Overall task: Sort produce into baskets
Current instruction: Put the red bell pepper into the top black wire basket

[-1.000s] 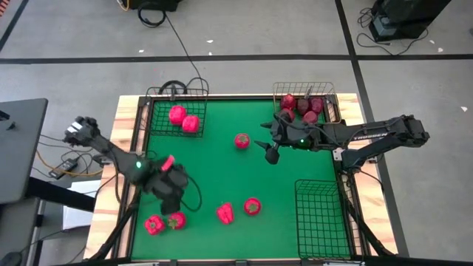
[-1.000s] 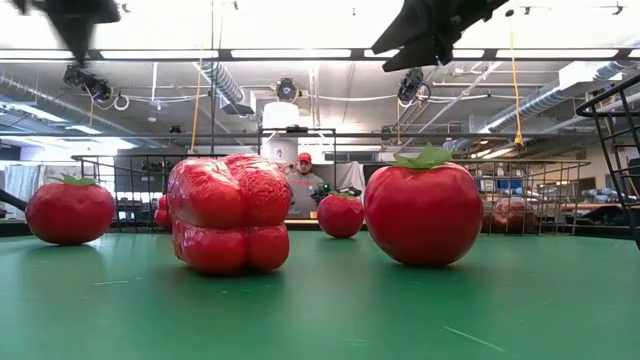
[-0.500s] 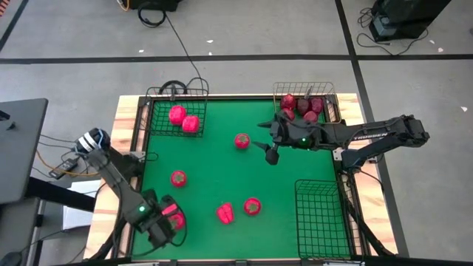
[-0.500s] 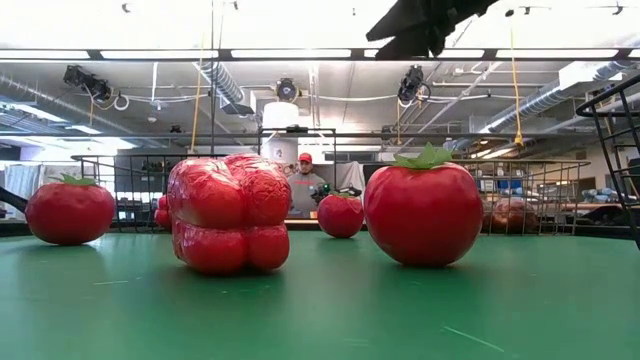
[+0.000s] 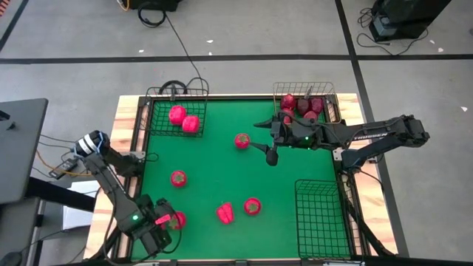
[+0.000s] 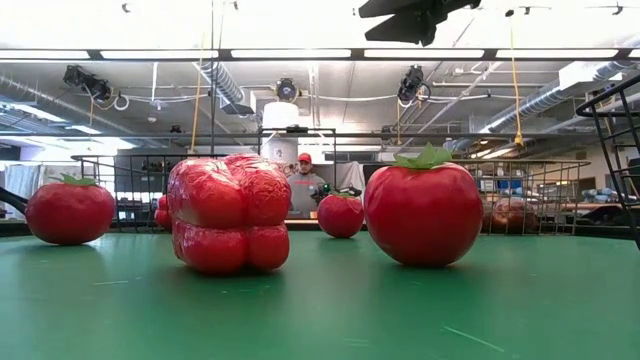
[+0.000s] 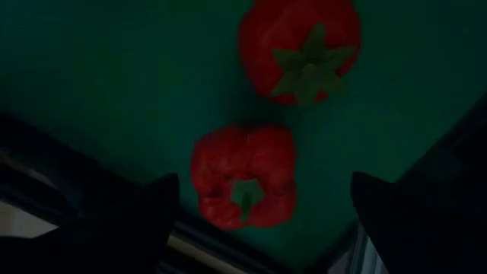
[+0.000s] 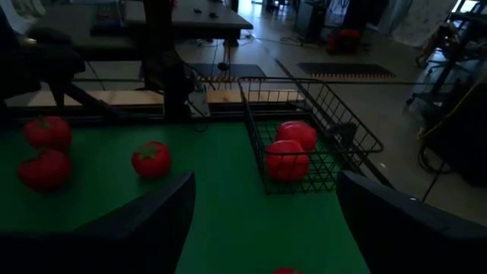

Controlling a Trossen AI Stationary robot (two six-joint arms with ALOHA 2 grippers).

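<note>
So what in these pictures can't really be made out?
- High view: the pepper under the left gripper is mostly covered by the arm; only the left wrist view shows it whole.
- High view: the apples in the gold basket overlap, so no sure count.
- Low view: the right gripper is cut off by the top edge.
- Low view: the black basket is cropped at the right edge.

The left end effector (image 5: 161, 224), a second ago above the desk's middle left, now hangs open over the bright red blocky pepper (image 7: 243, 176) at the near left edge, uncovering a round red tomato (image 5: 178, 178). The right end effector (image 5: 266, 139) barely shifts.
</note>
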